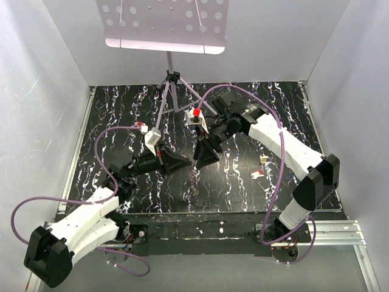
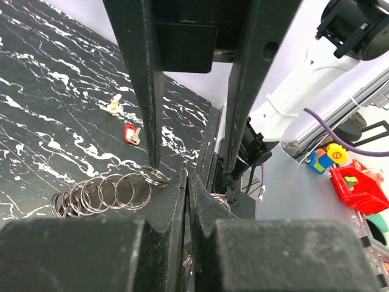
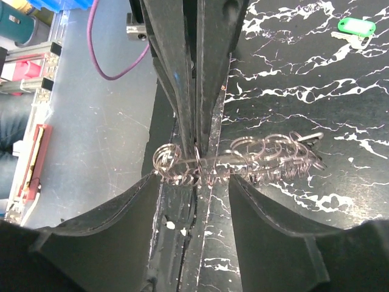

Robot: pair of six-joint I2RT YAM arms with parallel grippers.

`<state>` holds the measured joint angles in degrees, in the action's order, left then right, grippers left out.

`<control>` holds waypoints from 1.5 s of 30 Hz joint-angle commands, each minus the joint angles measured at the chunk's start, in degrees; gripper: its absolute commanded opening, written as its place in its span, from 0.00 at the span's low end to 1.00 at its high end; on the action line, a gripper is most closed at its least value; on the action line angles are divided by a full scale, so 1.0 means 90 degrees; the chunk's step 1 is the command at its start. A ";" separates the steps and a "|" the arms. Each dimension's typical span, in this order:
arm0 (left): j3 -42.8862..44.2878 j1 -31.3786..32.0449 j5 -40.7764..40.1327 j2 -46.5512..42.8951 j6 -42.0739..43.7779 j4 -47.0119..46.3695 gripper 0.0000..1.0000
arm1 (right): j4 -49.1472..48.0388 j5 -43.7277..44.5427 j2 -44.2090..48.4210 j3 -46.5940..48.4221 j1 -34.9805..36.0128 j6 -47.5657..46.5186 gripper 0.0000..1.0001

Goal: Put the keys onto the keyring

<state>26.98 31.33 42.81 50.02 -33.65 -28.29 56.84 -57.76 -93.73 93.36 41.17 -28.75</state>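
Seen from above, the left gripper (image 1: 182, 163) reaches in from the left over a flat black mat (image 1: 109, 109) veined with white, walled by smooth white panels. Its two black fingers are pressed together, pinching the keyring (image 3: 243, 161) at one spot. The keyring is a thin grey wire strung with a row of small shiny split loops, and at least five loops fan out beside the pinch in the left wrist view. The right gripper (image 1: 200, 159) meets it tip to tip. Its two broad, matte fingers stand apart, one on each side of the left gripper's closed tips, touching nothing. Further right, a red key (image 1: 257, 174) and a cream key (image 1: 264, 159) lie close together on bare mat, well apart from the ring. A single green key (image 3: 354, 27) shows in the right wrist view. A perforated music stand (image 1: 164, 24) on a tripod stands at the back edge.
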 commanded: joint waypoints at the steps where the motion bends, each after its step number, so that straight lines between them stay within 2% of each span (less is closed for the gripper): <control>1: -0.0234 0.0005 -0.0059 -0.0518 0.0418 -0.0507 0.00 | 0.0422 -0.0398 0.0434 0.0330 -0.0247 -0.0495 0.60; 6: -0.0527 0.0005 0.0146 -0.0811 0.0496 -0.1376 0.00 | 0.0853 -0.0516 0.0882 0.0116 -0.0764 -0.1394 0.60; 11: -0.0596 0.0005 0.0166 -0.0948 0.0496 -0.1583 0.00 | 0.0541 -0.0565 0.1634 -0.1054 -0.1526 -0.1998 0.61; 15: -0.0567 0.0005 0.0146 -0.1191 0.0633 -0.1252 0.00 | 0.0491 0.0234 0.2181 -0.2207 -0.2150 -0.2674 0.62; 21: -0.0644 -0.0005 -0.0117 -0.1865 0.0975 -0.0422 0.00 | 0.1038 0.1298 0.2300 -0.2843 -0.3508 -0.2489 0.61; 25: -0.0703 -0.0005 -0.0196 -0.2139 0.1102 -0.0148 0.00 | 0.0737 0.2148 0.2251 -0.3477 -0.4230 -0.2294 0.59; 33: -0.0791 -0.0005 -0.0176 -0.2423 0.1180 0.0107 0.00 | -0.0893 0.3711 0.1763 -0.4376 -0.4125 -0.1269 0.50; 39: -0.0879 -0.0014 -0.0206 -0.2550 0.1229 0.0116 0.00 | -0.2066 0.3908 0.1499 -0.4680 -0.4037 -0.0917 0.50; 45: -0.0889 -0.0014 -0.0176 -0.2462 0.1248 0.0116 0.00 | -0.2468 0.4152 0.1080 -0.4670 -0.3627 -0.0868 0.50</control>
<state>18.79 31.33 42.26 27.88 -23.24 -26.44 39.79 -22.28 -82.06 51.13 6.24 -37.82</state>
